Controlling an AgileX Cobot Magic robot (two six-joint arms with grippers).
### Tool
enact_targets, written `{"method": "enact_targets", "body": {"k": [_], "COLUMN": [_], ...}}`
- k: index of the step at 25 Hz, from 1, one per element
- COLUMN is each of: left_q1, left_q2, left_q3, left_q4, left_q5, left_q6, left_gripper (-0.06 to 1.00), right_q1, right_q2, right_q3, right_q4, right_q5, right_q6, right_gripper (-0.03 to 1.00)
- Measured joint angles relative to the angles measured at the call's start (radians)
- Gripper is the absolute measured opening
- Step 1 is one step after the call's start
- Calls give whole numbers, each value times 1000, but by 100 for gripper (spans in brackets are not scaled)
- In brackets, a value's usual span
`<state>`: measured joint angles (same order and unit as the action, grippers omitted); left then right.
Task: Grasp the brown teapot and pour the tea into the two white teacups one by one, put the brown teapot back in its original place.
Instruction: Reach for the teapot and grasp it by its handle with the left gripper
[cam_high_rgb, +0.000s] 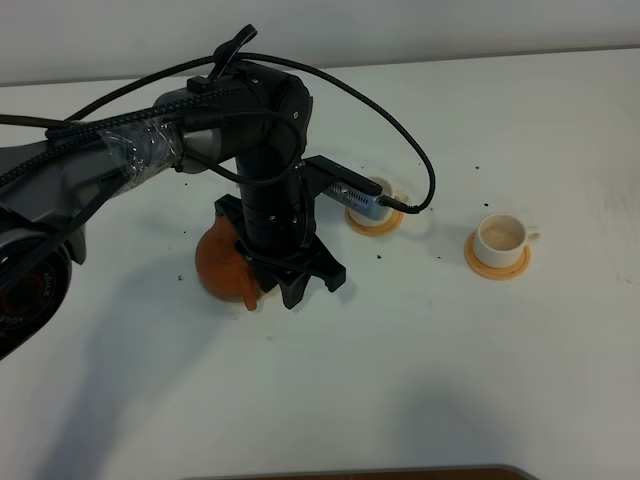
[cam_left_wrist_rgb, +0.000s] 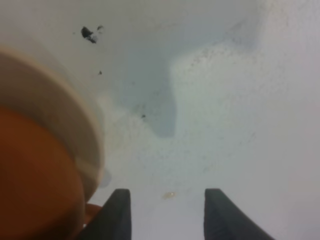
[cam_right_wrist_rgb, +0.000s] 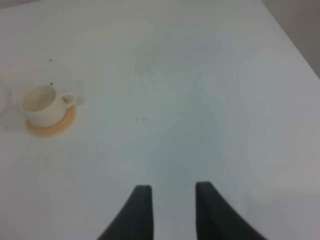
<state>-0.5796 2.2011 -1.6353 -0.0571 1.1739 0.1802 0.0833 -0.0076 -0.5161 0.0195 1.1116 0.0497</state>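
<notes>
Presently the brown teapot (cam_high_rgb: 212, 258) sits upright on the pale tan disc (cam_left_wrist_rgb: 75, 125), at the left of the counter (cam_high_rgb: 420, 380) in the high view, partly beneath the left arm (cam_high_rgb: 270, 170). Its body is round and squat. The one projection visible is a short brown stub on the pot's near side, pointing toward the counter's front edge. Spout or handle: cannot tell. The arm hides the lid.

Left gripper (cam_left_wrist_rgb: 167, 192): jaws wide, bare counter between them, one jaw just beside the stub, nothing held. Right gripper (cam_right_wrist_rgb: 172, 187): jaws narrowly apart over bare counter, nothing held; it lies outside the high view.

First white teacup (cam_high_rgb: 500, 235): upright on an orange coaster (cam_high_rgb: 497, 265), well right of the teapot, handle pointing right.

Second white teacup (cam_high_rgb: 380, 188): on a second coaster (cam_high_rgb: 375, 226), mostly hidden behind the left wrist camera (cam_high_rgb: 355, 195).

Only the high view shows both cups. Only the left wrist view shows the disc's rim ringing the pot, with dark specks (cam_left_wrist_rgb: 88, 34) nearby. The right wrist view shows one cup and coaster.
</notes>
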Motion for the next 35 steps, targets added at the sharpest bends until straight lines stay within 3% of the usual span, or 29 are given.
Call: {"method": "enact_targets", "body": {"k": [8, 35], "left_q1": [10, 44], "left_q2": [0, -3], "left_q3": [54, 58], "left_q4": [23, 21], "left_q5": [0, 0], "left_q6": [0, 17], "left_gripper": [38, 38], "right_q1": [0, 0], "right_q2": [0, 0], "right_q3": [0, 0], "right_q4": [0, 0], "right_q5": [0, 0], "right_q6": [0, 1], "right_gripper": [24, 24]}}
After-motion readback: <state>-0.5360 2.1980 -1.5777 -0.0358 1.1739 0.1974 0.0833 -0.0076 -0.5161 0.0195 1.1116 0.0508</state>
